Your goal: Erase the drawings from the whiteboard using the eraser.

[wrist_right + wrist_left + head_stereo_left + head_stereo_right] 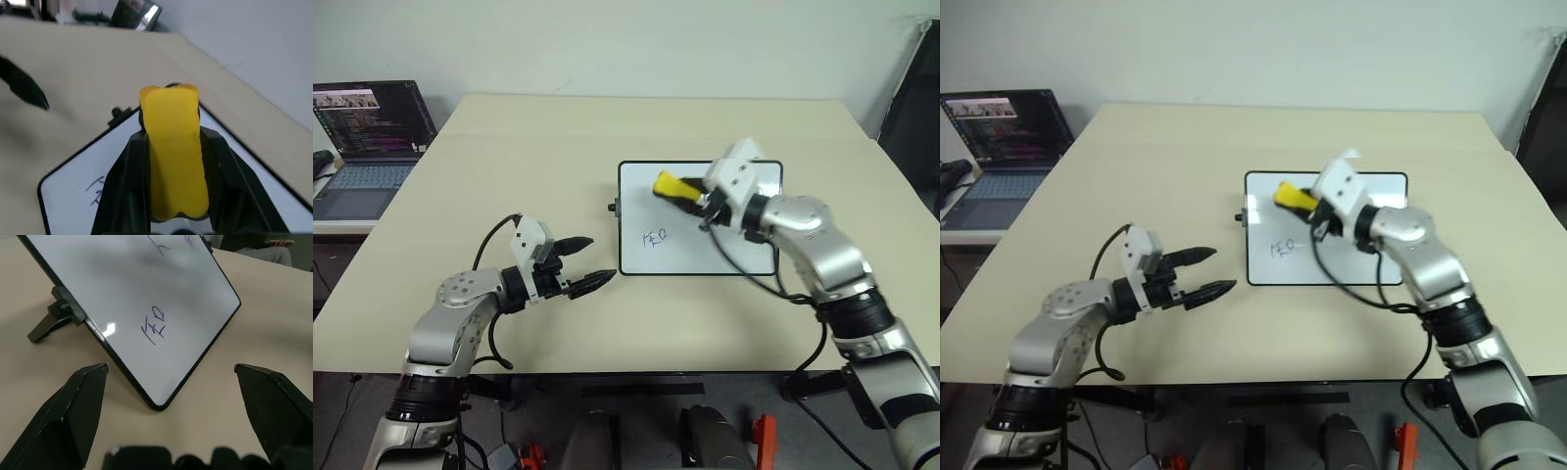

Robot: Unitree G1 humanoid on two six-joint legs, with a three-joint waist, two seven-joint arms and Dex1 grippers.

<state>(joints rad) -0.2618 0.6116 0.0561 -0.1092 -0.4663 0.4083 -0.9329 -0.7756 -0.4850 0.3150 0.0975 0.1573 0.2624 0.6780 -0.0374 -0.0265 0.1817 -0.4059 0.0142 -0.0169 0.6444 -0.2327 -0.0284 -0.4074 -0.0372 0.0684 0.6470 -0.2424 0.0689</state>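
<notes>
Right gripper [697,201] clamps eraser [673,187], hovering over whiteboard [744,257] upper half. Drawings [654,236] intact at board's 8 o'clock area; erasing not started. Left gripper [587,262] spread wide, empty, just off board's 8 o'clock corner. Left: lower eraser, wipe marks.

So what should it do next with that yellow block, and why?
Probably lower the right end effector, shut on the eraser, toward the drawings. The eraser appears to hang above the whiteboard, up and to the right of the marks, which are unwiped.
</notes>
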